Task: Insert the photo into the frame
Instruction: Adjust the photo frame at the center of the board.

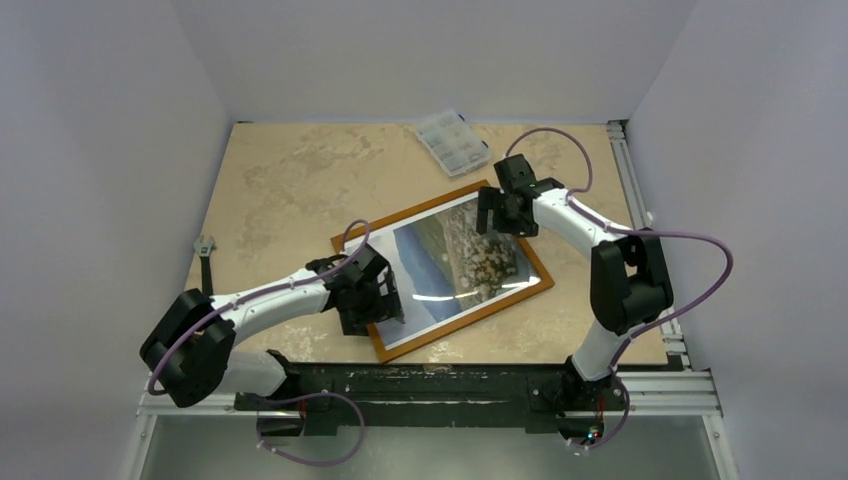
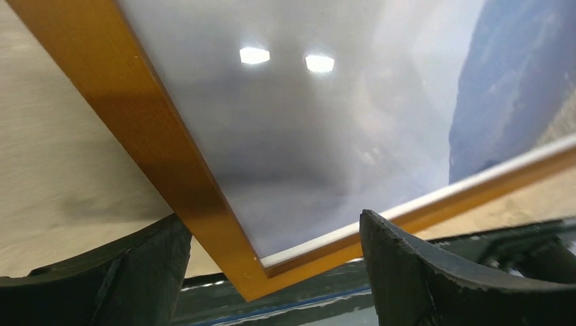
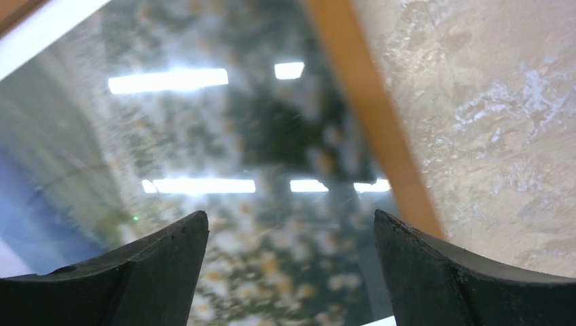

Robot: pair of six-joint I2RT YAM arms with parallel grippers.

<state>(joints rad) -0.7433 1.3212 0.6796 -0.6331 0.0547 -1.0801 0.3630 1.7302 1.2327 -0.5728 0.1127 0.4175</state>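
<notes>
Your left gripper [image 2: 272, 227] has its jaws spread wide with nothing clamped. In the left wrist view, its dark fingers [image 2: 136, 278] stand either side of the near left corner of the frame [image 2: 156, 136]. You cannot tell from these views whether they touch the wood. From above, this gripper [image 1: 375, 300] sits over the frame's left end, and the arm reaches in from the near left.

Your right gripper [image 3: 290, 217] is likewise agape and holds nothing. Its fingers [image 3: 435, 272] hang over the mottled part of the photo [image 3: 204, 136], close to one orange-brown rail [image 3: 367, 102]. From above, it [image 1: 505, 215] is over the frame's far right corner. Whether it touches the surface cannot be judged.

The photo [image 1: 460, 265] lies flat inside the rails of the frame [image 1: 466, 321], with its white border along the inner edges. The left wrist view shows the pale part and the blue band of the photo [image 2: 339, 136]. Ceiling lights glare off the surface in both wrist views. You cannot tell whether the print lies above or below the pane.

The frame rests slantwise on the beige marbled table [image 1: 290, 180], near its middle. A small clear compartment box [image 1: 453, 141] sits close to it near the far edge, beyond the frame's far corner.
</notes>
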